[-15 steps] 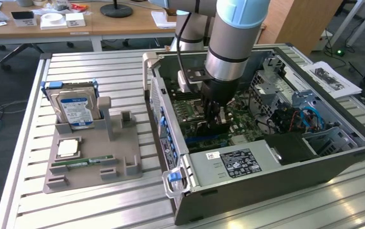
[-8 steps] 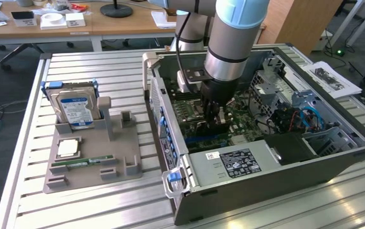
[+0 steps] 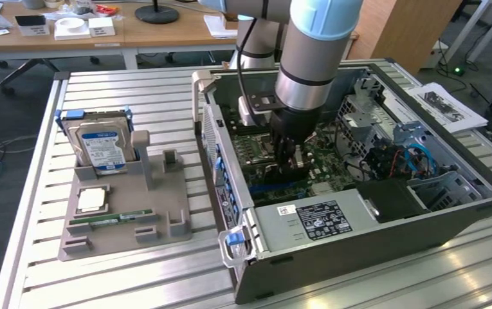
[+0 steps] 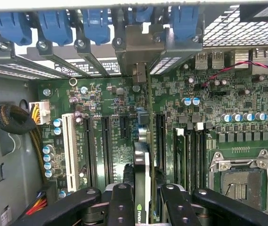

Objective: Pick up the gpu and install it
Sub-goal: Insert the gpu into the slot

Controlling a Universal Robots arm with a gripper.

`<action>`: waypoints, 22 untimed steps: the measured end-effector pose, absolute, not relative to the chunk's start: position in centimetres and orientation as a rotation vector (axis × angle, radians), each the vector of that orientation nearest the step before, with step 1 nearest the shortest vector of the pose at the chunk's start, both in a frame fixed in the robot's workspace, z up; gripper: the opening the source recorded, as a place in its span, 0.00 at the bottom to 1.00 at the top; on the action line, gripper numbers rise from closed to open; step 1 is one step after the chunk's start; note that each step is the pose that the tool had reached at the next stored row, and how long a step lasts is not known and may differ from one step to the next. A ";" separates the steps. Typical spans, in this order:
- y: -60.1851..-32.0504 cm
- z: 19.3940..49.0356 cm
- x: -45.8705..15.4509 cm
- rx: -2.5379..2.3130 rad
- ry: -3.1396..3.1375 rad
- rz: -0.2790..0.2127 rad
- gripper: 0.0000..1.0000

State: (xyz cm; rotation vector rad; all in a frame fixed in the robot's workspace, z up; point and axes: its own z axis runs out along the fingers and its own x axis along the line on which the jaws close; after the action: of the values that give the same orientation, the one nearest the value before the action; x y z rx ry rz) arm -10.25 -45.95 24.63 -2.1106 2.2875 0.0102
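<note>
Two black fingers (image 4: 122,202) of the claw (image 4: 145,200) sit closest to the lens, pinching the gpu (image 4: 142,165) between them. That single card stands on edge inside the computer case (image 3: 357,222), over the green main board (image 4: 101,108). Its silver bracket (image 4: 136,47) is close up against the case's rear wall, in line with a row of blue clips (image 4: 53,26). I cannot tell whether the card's lower edge is seated in a slot.

Also inside the case, the board carries one white slot (image 4: 70,150) and one empty processor socket (image 4: 239,181). One bundle of black-sleeved cable (image 4: 13,120) lies by the case's grey wall.

Seen from outside, the claw (image 3: 289,158) reaches straight down into the open case on one arm (image 3: 314,51).

Beside the case, at the exterior view's left, one grey tray (image 3: 155,212) rests on the slatted metal table (image 3: 143,96). It holds one hard drive (image 3: 100,148) standing upright, one square chip (image 3: 91,199) lying flat and one green memory stick (image 3: 112,220). One printed sheet (image 3: 447,106) lies near the case at the exterior view's right.
</note>
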 end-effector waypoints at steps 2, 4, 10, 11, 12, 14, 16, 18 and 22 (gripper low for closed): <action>-46.0 24.6 -10.3 -2.111 2.288 0.010 0.27; -46.0 24.6 -10.3 -2.111 2.288 0.010 0.27; -45.9 24.6 -10.3 -2.111 2.287 0.010 0.27; -45.9 24.6 -10.3 -2.111 2.287 0.010 0.27; -45.9 24.6 -10.3 -2.111 2.287 0.010 0.27; -45.9 24.6 -10.3 -2.111 2.287 0.010 0.27; -45.9 24.6 -10.3 -2.111 2.287 0.010 0.27; -45.9 24.6 -10.3 -2.111 2.287 0.010 0.27; -45.9 24.6 -10.3 -2.111 2.287 0.010 0.27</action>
State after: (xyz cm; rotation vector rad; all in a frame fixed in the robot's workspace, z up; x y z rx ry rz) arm -10.27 -45.95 24.56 -2.1106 2.2873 0.0104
